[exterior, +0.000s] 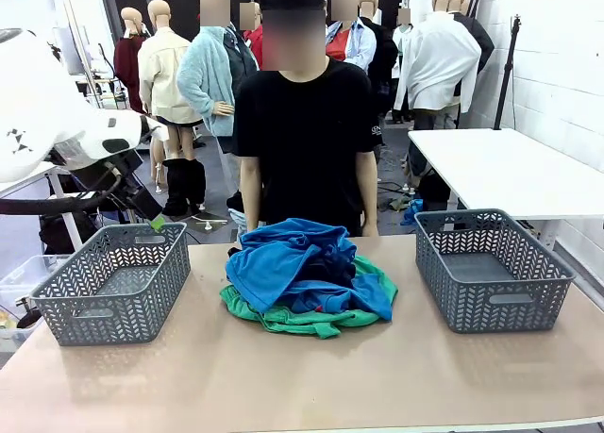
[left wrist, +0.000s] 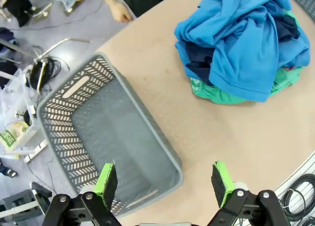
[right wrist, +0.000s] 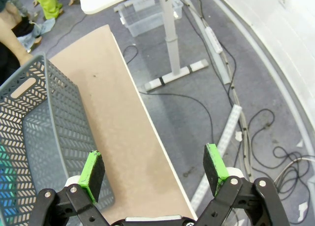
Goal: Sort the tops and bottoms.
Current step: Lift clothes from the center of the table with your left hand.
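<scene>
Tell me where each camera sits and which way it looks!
Front view: between the arms, facing the person across the table; the left arm shows.
Left wrist view: on the left arm, looking down past the open left claw at the left basket and clothes pile.
Right wrist view: on the right arm, looking down past the open right claw at the right basket and floor.
Front and left wrist views share the left basket and clothes pile.
</scene>
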Robot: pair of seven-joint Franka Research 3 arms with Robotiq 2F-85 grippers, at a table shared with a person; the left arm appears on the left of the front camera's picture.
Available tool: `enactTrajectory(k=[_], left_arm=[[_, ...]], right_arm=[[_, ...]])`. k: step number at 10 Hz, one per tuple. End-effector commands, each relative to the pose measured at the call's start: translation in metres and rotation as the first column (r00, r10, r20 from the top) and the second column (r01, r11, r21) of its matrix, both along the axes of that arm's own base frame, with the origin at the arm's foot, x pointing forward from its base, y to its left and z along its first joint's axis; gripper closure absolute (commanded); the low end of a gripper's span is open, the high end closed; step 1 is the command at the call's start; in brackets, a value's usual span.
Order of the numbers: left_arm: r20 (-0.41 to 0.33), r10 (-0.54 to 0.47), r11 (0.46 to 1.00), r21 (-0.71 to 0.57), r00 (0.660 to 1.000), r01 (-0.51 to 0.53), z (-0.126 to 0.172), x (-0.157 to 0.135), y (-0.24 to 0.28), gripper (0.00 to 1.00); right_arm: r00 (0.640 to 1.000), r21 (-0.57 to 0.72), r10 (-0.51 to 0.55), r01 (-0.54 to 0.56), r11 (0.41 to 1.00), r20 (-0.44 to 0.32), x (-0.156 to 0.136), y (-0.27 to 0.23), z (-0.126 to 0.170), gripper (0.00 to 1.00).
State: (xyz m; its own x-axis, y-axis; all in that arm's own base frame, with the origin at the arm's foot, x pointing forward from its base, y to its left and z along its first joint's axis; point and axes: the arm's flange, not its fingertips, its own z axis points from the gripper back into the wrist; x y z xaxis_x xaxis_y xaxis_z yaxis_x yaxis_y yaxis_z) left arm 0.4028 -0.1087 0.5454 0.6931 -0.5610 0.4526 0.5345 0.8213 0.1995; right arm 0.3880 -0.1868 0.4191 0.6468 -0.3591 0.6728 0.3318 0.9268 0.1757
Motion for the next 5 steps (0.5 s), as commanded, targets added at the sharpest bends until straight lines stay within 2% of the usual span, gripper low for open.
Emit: enactTrajectory(k=[1, 3, 4, 5], left_arm=[[0.039, 0.039, 0.999, -0.024, 0.998, -0.038, 0.006, -0.006, 0.015, 0.0], [0.014, 0.017, 1.0, -0.008, 1.0, -0.017, 0.006, -0.001, 0.008, 0.0], [0.018, -0.103, 0.993, -0.05, 0.995, 0.104, 0.008, 0.018, -0.008, 0.0], [0.024, -0.148, 0.989, -0.027, 0.989, 0.148, 0.014, 0.04, -0.034, 0.0]], right_arm=[[1.0, -0.008, 0.005, -0.005, 1.0, -0.003, -0.001, 0.0, 0.002, 0.0], [1.0, -0.008, 0.005, -0.005, 1.0, -0.003, -0.001, 0.0, 0.002, 0.0], [1.0, -0.008, 0.005, -0.005, 1.0, -0.003, -0.001, 0.0, 0.002, 0.0], [1.0, -0.008, 0.005, -0.005, 1.0, -0.003, -0.001, 0.0, 0.002, 0.0]])
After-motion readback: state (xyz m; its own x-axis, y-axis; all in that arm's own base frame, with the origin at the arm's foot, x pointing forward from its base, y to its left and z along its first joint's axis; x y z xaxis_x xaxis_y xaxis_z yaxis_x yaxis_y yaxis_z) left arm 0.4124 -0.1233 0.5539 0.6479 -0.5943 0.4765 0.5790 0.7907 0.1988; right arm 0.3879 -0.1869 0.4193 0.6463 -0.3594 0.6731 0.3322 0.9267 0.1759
